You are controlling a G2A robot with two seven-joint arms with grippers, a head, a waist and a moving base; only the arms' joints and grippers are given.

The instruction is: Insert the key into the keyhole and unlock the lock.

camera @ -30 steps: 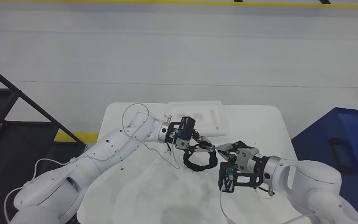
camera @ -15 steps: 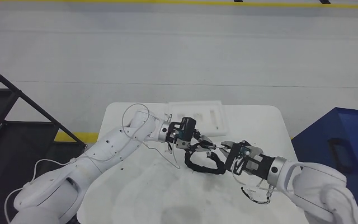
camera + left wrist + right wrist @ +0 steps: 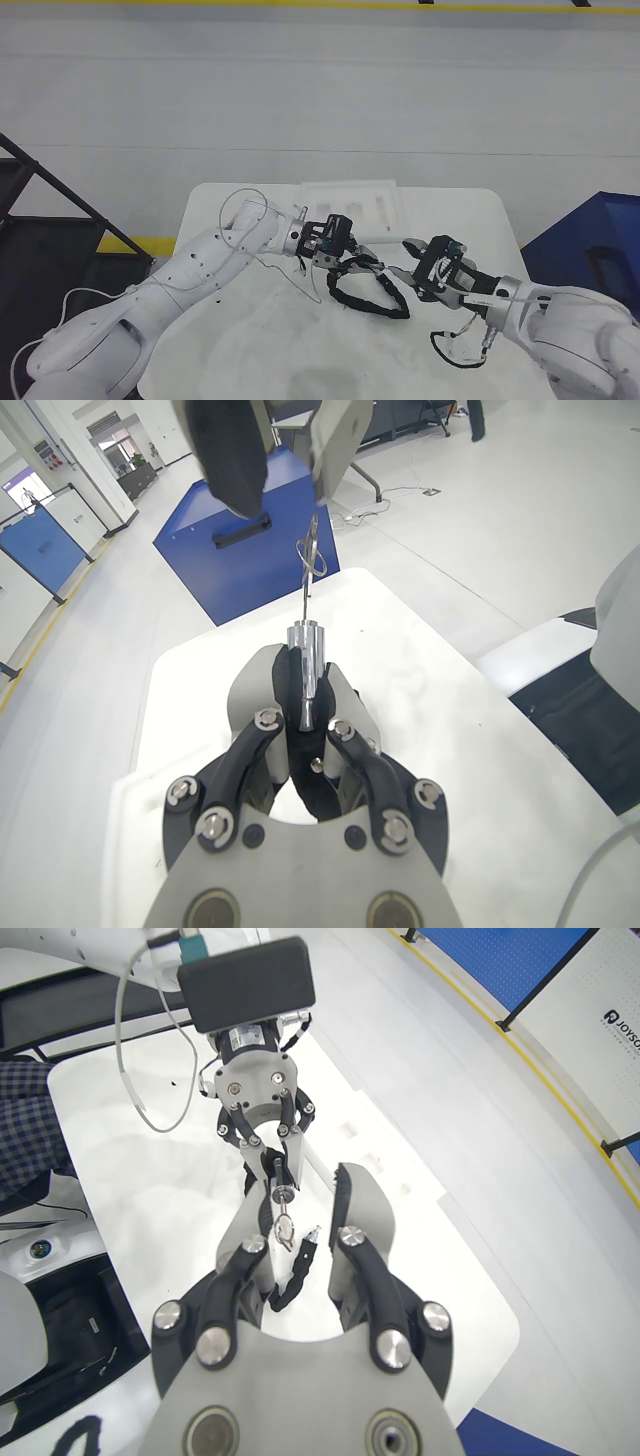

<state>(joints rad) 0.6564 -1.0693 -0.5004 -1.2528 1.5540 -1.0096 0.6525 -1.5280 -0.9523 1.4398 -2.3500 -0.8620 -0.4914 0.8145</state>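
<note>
My left gripper (image 3: pixel 302 655) is shut on the chrome lock cylinder (image 3: pixel 306 660) and holds it above the table. The key (image 3: pixel 307 587) sits in the keyhole, and its ring (image 3: pixel 311 555) hangs free. The lock's black cable (image 3: pixel 372 297) hangs from the cylinder above the table. Its metal-tipped free end (image 3: pixel 312 1233) lies out of the cylinder. My right gripper (image 3: pixel 302 1183) stands open a short way off the key (image 3: pixel 284 1228), touching nothing. From above, the left gripper (image 3: pixel 357 262) and the right gripper (image 3: pixel 408 262) face each other over the table's middle.
A white foam tray (image 3: pixel 355 205) lies at the table's (image 3: pixel 250 340) far edge, behind the grippers. A blue bin (image 3: pixel 600 250) stands on the floor beyond the table's right side.
My right gripper turned at the wrist, let go of the key and rose a little. The cable loop still hangs above the table.
</note>
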